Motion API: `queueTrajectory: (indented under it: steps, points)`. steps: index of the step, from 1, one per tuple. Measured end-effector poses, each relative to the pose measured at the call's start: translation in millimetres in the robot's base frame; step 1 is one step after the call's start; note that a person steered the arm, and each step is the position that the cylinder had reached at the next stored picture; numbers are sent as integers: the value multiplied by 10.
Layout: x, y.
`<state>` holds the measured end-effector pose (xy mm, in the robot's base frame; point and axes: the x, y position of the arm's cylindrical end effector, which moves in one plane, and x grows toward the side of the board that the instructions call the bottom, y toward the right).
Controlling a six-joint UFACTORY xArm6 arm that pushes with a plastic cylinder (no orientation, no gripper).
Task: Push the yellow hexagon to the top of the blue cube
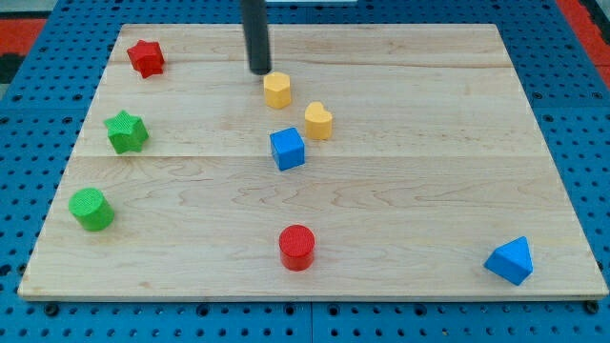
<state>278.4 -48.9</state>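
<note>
Where the wooden board [400,191] lies on the blue pegboard [581,114], eight blocks stand on it. Red, two: a star [146,58] near the view's top left corner, a cylinder [296,248] near the bottom edge at centre. Green, two: a star [126,131] by the left edge, a cylinder [91,209] below it. Yellow, two: the hexagon [277,90] above centre, and a rounded block [318,121], perhaps heart-shaped though hard to make out, just to its lower right. Blue, two: the cube [287,149] at centre, a wedge-like block [509,260] at the bottom right corner.

The hexagon sits above the cube, slightly left of it, apart from it. The rounded yellow block is just beside the cube's upper right, close but whether touching cannot be told.

Rod: one, dark, upright, entering from the view's top edge, its upper part cut off. My tip [259,71] rests just to the upper left of the hexagon, very near it; contact cannot be confirmed. It bears no jaws and holds nothing.
</note>
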Motion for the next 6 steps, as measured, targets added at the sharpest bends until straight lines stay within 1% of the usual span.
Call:
queueTrajectory:
  steps: [1, 2, 3, 4, 5, 6]
  points:
    - [107, 140]
    - [475, -310]
    - [951, -461]
    - [695, -767]
    - [370, -562]
    - [504, -133]
